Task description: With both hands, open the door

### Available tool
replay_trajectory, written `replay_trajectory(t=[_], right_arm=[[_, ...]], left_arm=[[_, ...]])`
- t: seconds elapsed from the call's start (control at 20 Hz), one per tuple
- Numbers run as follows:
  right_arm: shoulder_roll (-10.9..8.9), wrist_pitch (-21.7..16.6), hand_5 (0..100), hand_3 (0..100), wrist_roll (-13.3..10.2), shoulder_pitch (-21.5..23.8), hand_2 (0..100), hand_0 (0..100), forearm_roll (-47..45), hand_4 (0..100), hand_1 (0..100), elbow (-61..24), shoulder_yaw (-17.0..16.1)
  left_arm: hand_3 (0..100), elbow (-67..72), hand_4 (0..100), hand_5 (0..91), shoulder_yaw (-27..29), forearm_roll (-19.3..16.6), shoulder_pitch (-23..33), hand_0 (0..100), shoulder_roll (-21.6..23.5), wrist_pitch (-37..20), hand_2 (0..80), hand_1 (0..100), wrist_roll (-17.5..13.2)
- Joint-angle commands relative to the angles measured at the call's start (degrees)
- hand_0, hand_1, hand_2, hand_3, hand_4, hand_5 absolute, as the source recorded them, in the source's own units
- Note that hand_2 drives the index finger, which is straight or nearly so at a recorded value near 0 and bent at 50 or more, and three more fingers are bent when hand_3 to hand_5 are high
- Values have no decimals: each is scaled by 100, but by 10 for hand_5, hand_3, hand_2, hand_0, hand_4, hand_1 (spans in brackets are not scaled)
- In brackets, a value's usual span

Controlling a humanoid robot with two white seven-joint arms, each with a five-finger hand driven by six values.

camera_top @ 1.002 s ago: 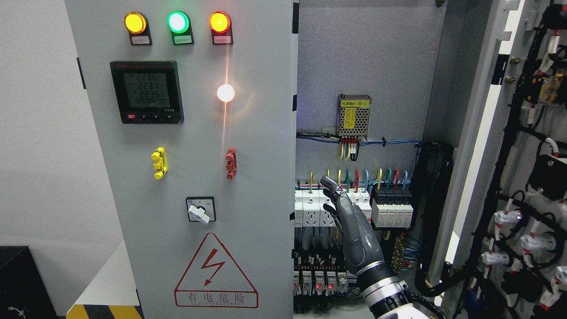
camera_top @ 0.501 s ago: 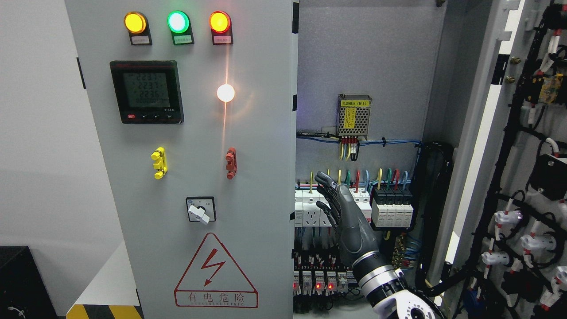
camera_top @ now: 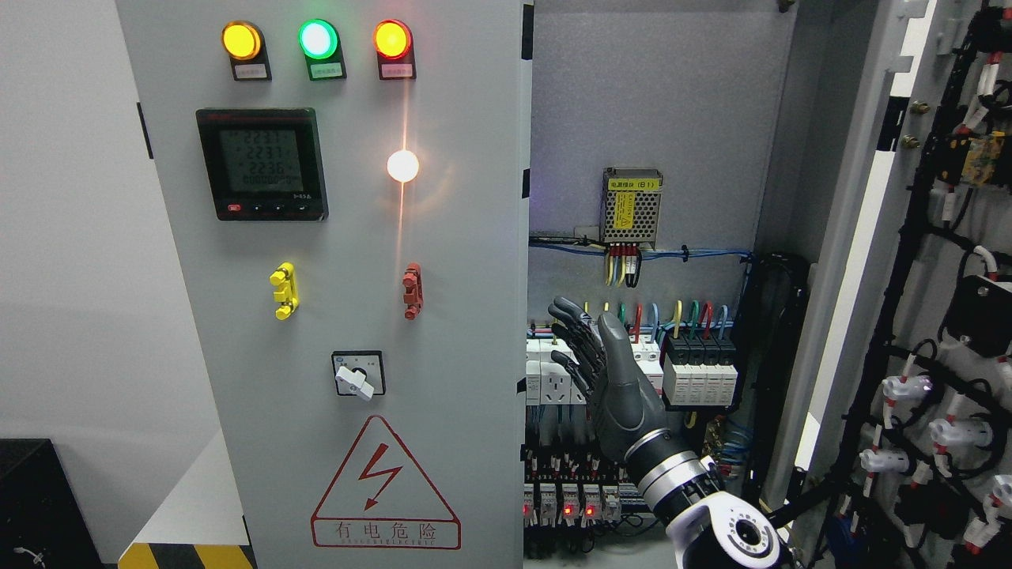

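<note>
The grey cabinet's left door (camera_top: 458, 261) is closed; it carries three lamps, a meter (camera_top: 262, 163), a rotary switch (camera_top: 357, 374) and a red warning triangle. The right door (camera_top: 858, 237) stands swung open at the right, its wired inner side facing me. My right hand (camera_top: 581, 344) comes up from the lower right, open with fingers stretched out, holding nothing. It hangs in the open cabinet in front of the breakers (camera_top: 696, 371), just right of the left door's free edge (camera_top: 524, 332). I cannot tell whether the fingers touch that edge. My left arm is out of view.
Inside the cabinet are a power supply (camera_top: 631, 205), blue wire runs and rows of breakers with red lights (camera_top: 569, 506). Black cable bundles (camera_top: 779, 379) hang at the hinge side. A black box (camera_top: 35, 506) and a yellow-black striped edge (camera_top: 186, 555) sit at lower left.
My right hand has moved left and slightly up, closer to the left door's free edge, and the wrist and forearm have come further into view. The doors have not moved.
</note>
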Motion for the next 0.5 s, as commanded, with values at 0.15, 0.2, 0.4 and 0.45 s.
replay_trajectory(t=[0.15, 0.2, 0.4, 0.45], right_arm=[[-208, -4, 0, 0, 260, -240, 0, 0, -135, 0, 0, 456, -54], [-208, -4, 0, 0, 312, -257, 0, 0, -196, 0, 0, 482, -45], [-208, -4, 0, 0, 383, -301, 0, 0, -381, 0, 0, 527, -54], [-208, -4, 0, 0, 383, -310, 0, 0, -390, 0, 0, 544, -54]], left_arm=[[0, -114, 0, 0, -4, -1, -1, 0, 1, -6, 0, 0, 1], [0, -114, 0, 0, 5, -1, 7, 0, 1, -6, 0, 0, 1], [0, -114, 0, 0, 5, -1, 8, 0, 1, -6, 0, 0, 1], [0, -106, 0, 0, -3, -1, -1, 0, 1, -6, 0, 0, 1]])
